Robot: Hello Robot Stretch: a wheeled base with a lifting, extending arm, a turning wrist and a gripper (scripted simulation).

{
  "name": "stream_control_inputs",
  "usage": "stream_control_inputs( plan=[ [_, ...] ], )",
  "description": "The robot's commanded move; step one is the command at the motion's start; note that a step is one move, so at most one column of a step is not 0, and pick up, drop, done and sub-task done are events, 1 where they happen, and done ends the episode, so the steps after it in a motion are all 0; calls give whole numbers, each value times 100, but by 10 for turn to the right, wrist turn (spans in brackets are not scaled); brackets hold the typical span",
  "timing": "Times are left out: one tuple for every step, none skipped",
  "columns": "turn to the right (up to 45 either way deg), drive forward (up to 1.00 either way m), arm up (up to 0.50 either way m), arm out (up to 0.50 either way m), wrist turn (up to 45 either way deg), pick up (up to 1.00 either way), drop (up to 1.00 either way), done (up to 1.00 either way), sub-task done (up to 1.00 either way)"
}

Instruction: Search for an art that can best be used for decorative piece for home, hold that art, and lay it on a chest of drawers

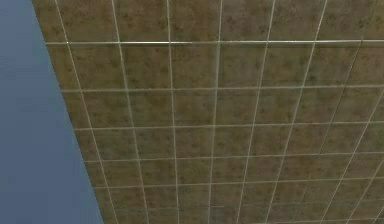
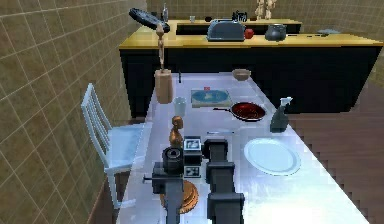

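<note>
- Bottom centre of the arm side view: the arm [image 2: 224, 188] reaches over the table [image 2: 312, 192]. The gripper [image 2: 170, 178] sits left of it with a round brown thing [image 2: 183, 201] on the tabletop behind, so I cannot tell how its fingers stand or whether it holds anything.
- Just above the gripper: the head and shoulders of a brown statue, which I judge to be the art.
- Upper left of centre, at the table's far end: a wooden figure on a block [image 2: 163, 70].
- Progress: the art is found, I judge; lifting it and finding a chest of drawers are left.
- Edges: a white chair [image 2: 105, 135] stands against the table's left edge, and a plate [image 2: 271, 156] and pan [image 2: 247, 110] crowd the right.
- Forward view: a tiled wall [image 1: 220, 120] is close ahead, leaving little room to drive.
</note>
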Motion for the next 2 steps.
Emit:
stream_control_inputs(
  plan=[
    [0,0,0,0,450,0,0,0,0],
    [0,0,0,0,450,0,0,0,0]
  ],
)
